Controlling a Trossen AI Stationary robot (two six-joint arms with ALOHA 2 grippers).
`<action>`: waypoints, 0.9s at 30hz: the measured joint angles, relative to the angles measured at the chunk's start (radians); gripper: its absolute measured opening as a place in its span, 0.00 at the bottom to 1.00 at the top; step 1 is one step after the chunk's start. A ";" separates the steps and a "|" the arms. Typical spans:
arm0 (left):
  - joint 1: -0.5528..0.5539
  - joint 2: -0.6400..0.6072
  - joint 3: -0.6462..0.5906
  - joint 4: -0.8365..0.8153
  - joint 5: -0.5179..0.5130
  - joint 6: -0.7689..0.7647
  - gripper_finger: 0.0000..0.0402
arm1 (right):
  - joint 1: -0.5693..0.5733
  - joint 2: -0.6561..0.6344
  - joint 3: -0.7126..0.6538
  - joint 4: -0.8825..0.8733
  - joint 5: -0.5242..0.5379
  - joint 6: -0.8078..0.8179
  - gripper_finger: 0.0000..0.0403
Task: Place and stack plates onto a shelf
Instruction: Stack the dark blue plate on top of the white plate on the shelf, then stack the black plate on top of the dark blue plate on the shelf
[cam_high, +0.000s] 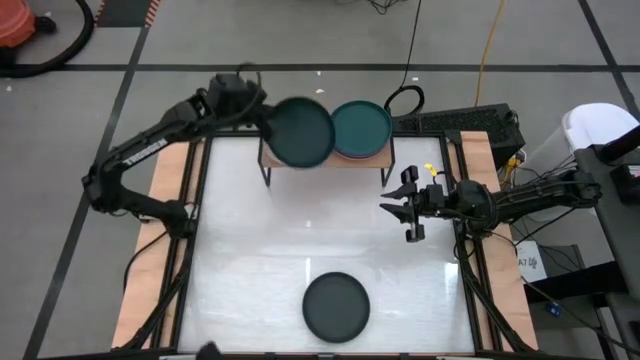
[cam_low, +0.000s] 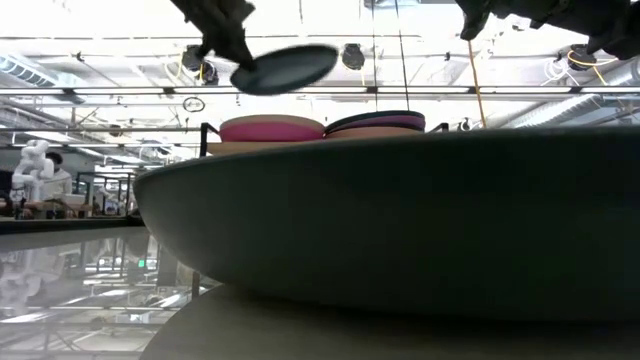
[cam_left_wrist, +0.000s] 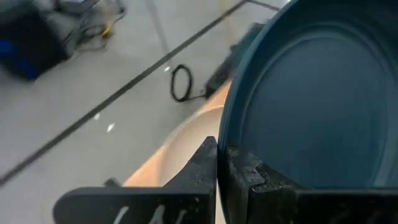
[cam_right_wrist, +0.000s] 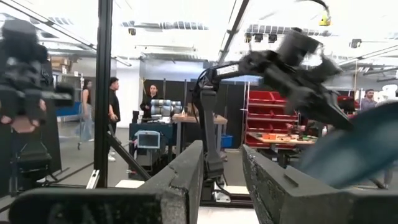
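Observation:
My left gripper (cam_high: 262, 118) is over the shelf's left half and is shut on a dark teal plate (cam_high: 300, 132). In the low view this plate (cam_low: 285, 68) hangs above a stack of pink plates (cam_low: 272, 127) on the light-wood shelf (cam_high: 385, 152). A second stack topped by a teal plate (cam_high: 362, 128) sits on the shelf's right half. A dark grey plate (cam_high: 336, 306) lies flat on the table near the near edge and fills the low view (cam_low: 400, 220). My right gripper (cam_high: 405, 205) is open over the table's right side and touches nothing. My left gripper pinches the dark teal plate's rim (cam_left_wrist: 227, 146) between its two fingers (cam_left_wrist: 205, 165), on the plate's edge toward the table's left. The fingers come slanting down from the far left. The plate is lifted clear above the pink stack, slightly tilted.
The shelf's thin black legs (cam_high: 266, 175) stand on the far middle of the white tabletop (cam_high: 250, 260). Wooden side boards (cam_high: 150, 250) and black frame rails run along both table sides. People stand in the room beyond the table (cam_right_wrist: 115, 118).

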 joint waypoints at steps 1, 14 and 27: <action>0.032 0.017 0.000 0.003 0.016 -0.018 0.02 | 0.000 0.000 0.000 0.000 0.000 -0.004 0.23; 0.200 0.169 -0.001 -0.066 0.221 -0.101 0.08 | 0.000 0.000 0.000 -0.014 0.002 -0.012 0.23; 0.195 0.160 -0.002 -0.107 0.225 0.017 0.39 | -0.001 0.000 0.000 0.005 0.003 -0.021 0.23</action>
